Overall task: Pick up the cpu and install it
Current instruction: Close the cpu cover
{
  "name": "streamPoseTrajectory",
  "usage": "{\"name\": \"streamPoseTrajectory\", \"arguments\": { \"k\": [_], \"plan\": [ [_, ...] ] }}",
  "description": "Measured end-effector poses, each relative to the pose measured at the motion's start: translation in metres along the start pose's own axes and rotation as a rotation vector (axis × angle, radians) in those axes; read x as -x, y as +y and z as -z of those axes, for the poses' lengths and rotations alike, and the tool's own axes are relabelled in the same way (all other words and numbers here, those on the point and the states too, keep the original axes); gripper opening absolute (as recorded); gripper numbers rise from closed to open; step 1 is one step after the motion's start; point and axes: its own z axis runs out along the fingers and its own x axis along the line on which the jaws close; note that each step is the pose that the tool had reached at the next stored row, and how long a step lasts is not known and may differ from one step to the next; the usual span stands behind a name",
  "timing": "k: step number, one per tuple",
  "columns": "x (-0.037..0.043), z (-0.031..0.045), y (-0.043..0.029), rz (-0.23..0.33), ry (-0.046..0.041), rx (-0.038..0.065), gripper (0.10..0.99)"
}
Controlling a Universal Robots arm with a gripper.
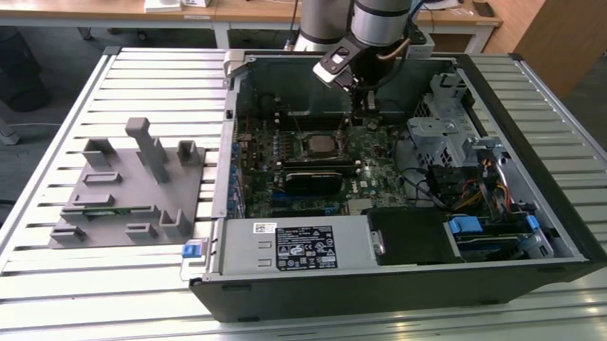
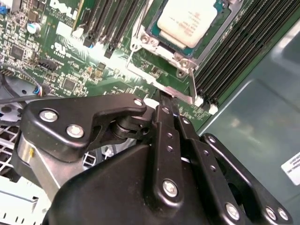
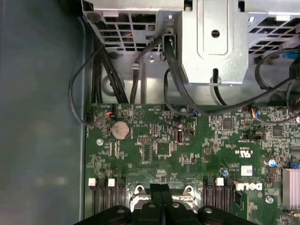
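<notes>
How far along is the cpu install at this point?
Done: the cpu lies flat in the socket's metal frame on the motherboard. In hand: nothing; the tool is shut and empty, tips beside that frame's corner. Left: I cannot tell whether the frame is latched.

Stood at the counter's (image 1: 142, 64) far edge as a single grey arm (image 1: 379, 20), leaning down and forward. Carried a black gripper (image 1: 367, 115) below the wrist (image 1: 356, 53), pointed nearly straight down. Held the jaws pressed flat together, no gap between them in both wrist views, nothing gripped. Showed black linkage bars (image 2: 84, 119) folded inward on either side.
</notes>
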Motion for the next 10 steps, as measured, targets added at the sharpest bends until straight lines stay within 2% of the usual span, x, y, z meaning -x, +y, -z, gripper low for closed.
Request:
{"name": "streamPoseTrajectory", "arguments": {
  "k": [10],
  "plan": [
    [0.0001,-0.0037,-0.0069,0.000,-0.0001,0.000,0.106]
  ]
}}
